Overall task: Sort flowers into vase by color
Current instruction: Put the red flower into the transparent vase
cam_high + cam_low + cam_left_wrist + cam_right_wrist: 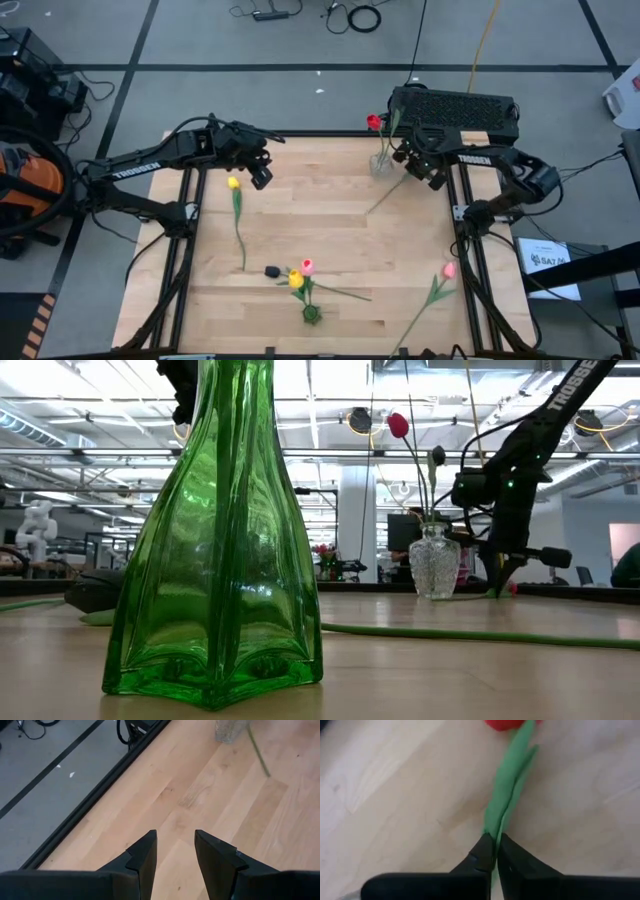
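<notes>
My right gripper [496, 837] is at the table's far right [418, 172], beside a clear glass vase [382, 160], and is shut on a red tulip [512, 724]. That vase [435, 560] holds a red tulip [398, 425]. My left gripper [175, 837] hangs open over bare wood at the far left [262, 178]. A green vase [312, 314] near the front edge carries a yellow head [296, 280] and a pink head [307, 266]. A yellow tulip [234, 183], a black one [272, 271] and a pink one [449, 270] lie flat on the table. My right gripper pinches the red tulip between its two fingers on the green stem and leaf [501, 817], a short way below the head. The fingers come down from above, across the stem. The head [512, 588] sits low by the table and the stem's tail [375, 205] trails toward the middle.
The green vase [215, 530] fills the low view's foreground. A long stem [480, 633] lies across the wood behind it. A black box [455, 108] stands beyond the far edge behind the clear vase. Bare wood shows in the table's middle [320, 220].
</notes>
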### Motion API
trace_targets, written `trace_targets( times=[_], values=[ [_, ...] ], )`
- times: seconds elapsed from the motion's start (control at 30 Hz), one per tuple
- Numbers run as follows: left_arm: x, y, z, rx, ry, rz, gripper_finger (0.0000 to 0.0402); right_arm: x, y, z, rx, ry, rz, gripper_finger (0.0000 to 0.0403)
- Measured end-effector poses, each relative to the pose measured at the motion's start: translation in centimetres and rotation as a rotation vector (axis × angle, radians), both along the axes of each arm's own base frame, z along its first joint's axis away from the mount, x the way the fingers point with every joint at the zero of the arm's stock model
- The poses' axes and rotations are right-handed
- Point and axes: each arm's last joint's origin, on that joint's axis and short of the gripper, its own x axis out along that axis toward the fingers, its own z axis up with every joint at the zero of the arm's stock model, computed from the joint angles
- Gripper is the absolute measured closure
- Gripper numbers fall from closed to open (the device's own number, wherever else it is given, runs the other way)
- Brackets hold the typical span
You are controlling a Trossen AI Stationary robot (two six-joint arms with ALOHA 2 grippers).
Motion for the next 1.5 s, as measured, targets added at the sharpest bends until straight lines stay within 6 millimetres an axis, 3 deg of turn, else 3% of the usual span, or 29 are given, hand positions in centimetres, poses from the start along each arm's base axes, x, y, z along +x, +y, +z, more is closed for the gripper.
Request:
trace_targets(
  times=[0.17,0.43,0.7,0.9,1.07,1.33,1.5],
  values=[
    [0.1,0.0,0.1,0.001,-0.010,0.003,0.0263,-0.9,0.4,2.3,-0.111,0.029,0.049,0.0392],
    [0.1,0.0,0.1,-0.001,-0.012,0.005,0.0263,-3.4,3.4,7.8,-0.311,0.018,0.229,0.0400],
    [0.3,0.1,0.3,-0.061,-0.094,0.093,0.0263,-6.5,8.4,14.7,-0.841,-0.159,0.440,0.0402],
    [0.1,0.0,0.1,-0.129,-0.104,0.172,0.0263,-7.6,11.4,18.9,-1.339,-0.270,0.796,0.0402],
    [-0.2,-0.1,-0.2,-0.195,-0.104,0.250,0.0263,-7.3,11.7,20.2,-1.534,-0.229,0.913,0.0403],
    [-0.1,-0.1,-0.1,-0.234,-0.142,0.286,0.0263,-5.5,10.0,20.3,-1.613,-0.077,1.006,0.0403],
    [-0.1,0.0,-0.1,-0.201,-0.140,0.312,0.0263,-3.6,8.6,20.5,-1.680,-0.132,1.062,0.0403]
  ],
)
